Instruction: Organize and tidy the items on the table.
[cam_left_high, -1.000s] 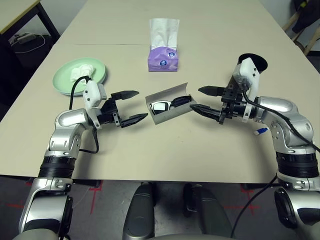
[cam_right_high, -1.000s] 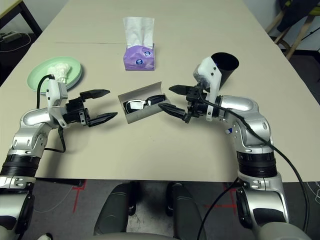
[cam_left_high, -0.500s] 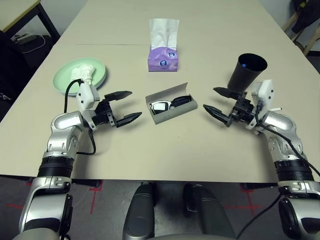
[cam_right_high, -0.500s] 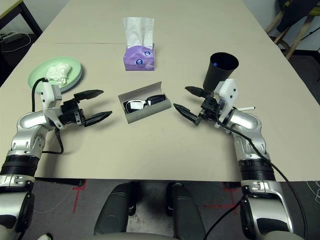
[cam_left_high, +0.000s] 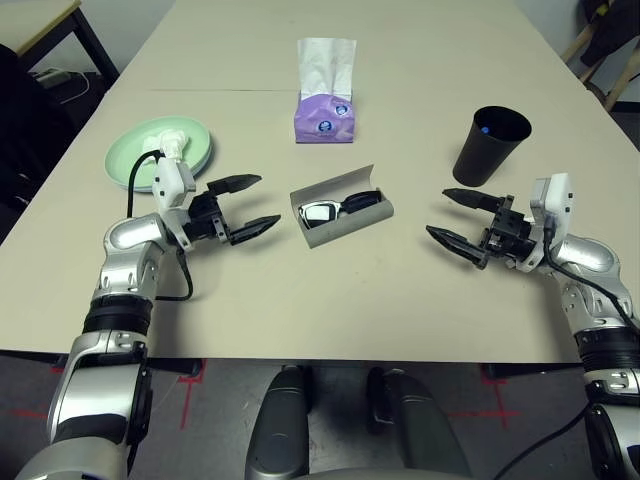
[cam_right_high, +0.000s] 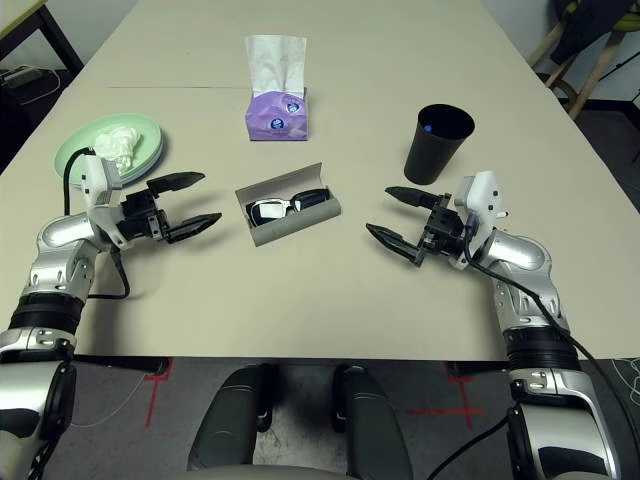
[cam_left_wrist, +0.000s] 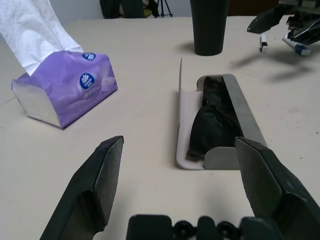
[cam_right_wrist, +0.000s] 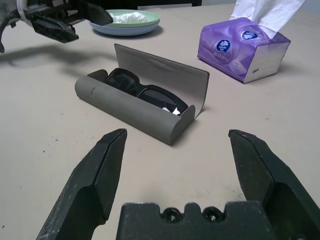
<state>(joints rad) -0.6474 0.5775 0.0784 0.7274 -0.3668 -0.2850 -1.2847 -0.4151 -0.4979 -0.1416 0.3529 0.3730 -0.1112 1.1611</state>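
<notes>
Flanking the open glasses case (cam_left_high: 342, 217) on the table (cam_left_high: 420, 110), left claw (cam_left_high: 245, 205) and right claw (cam_left_high: 458, 219) hang level, spread, empty. From the left wrist, black sunglasses (cam_left_wrist: 210, 117) lie ahead, half hidden by the case wall. From the right wrist, they sit beyond the fingertips (cam_right_wrist: 95, 175).

Right pincer (cam_left_high: 458, 216) drew back from glasses case (cam_left_high: 342, 209) toward frame right, now just below black cup (cam_left_high: 491, 146). Left pincer (cam_left_high: 250, 204) shifted slightly left, away from case.
</notes>
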